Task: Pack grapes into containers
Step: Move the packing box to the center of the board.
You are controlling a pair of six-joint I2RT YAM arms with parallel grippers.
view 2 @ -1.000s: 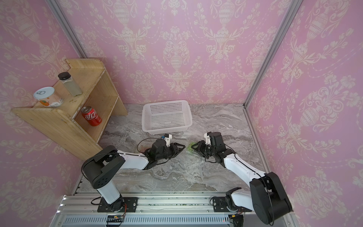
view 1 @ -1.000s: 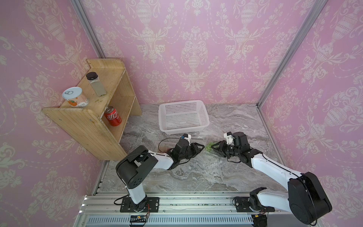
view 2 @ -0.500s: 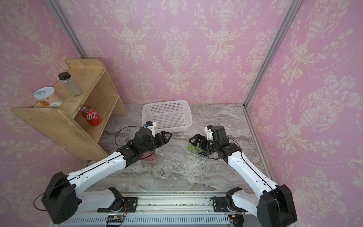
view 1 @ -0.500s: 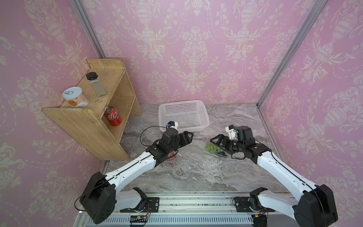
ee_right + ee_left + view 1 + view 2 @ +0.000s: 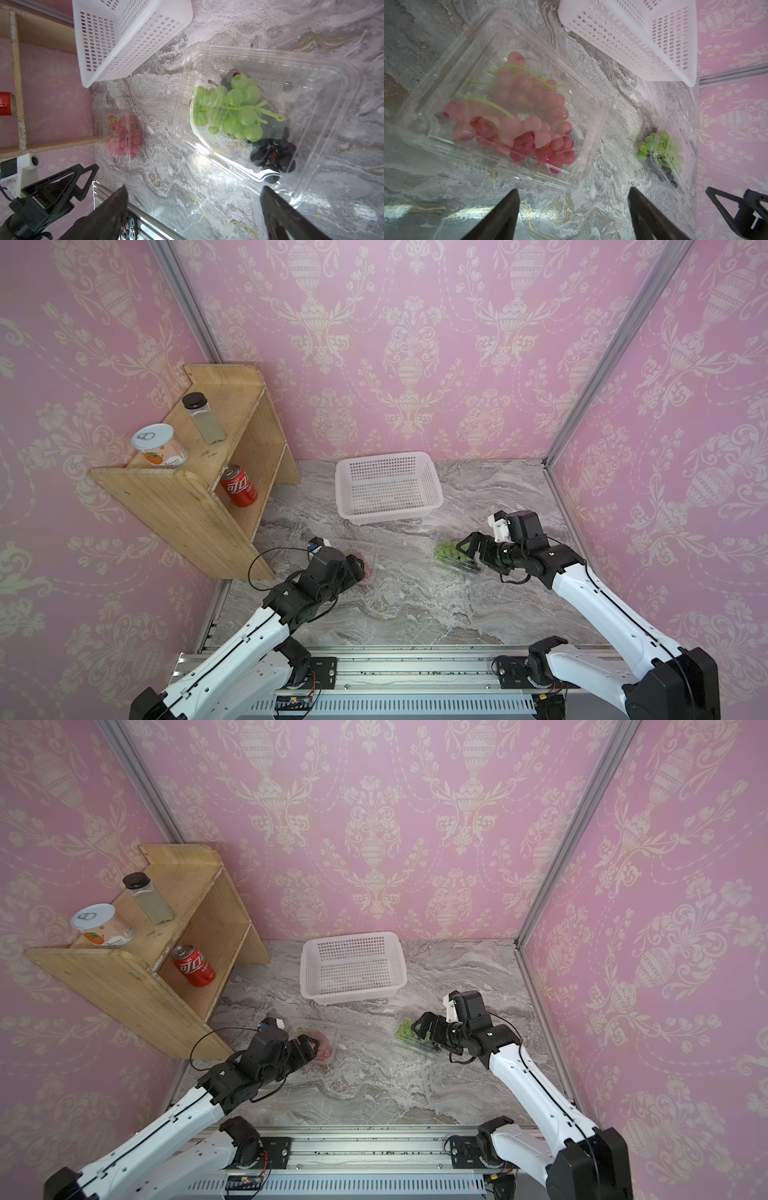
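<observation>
Your left gripper [image 5: 573, 193] hangs with its jaws spread wide and nothing between them, just short of the clear container [image 5: 483, 37]. That box lies in front of the white basket [image 5: 386, 515], off its left corner. Both red-pink bunches [image 5: 529, 116] lie inside it. Your right gripper [image 5: 194, 189] is spread too and empty, near the second clear container [image 5: 322, 104], which sits in front of the basket, off its right corner. In it the green bunch [image 5: 228, 110] lies partly over the dark bunch [image 5: 272, 155].
</observation>
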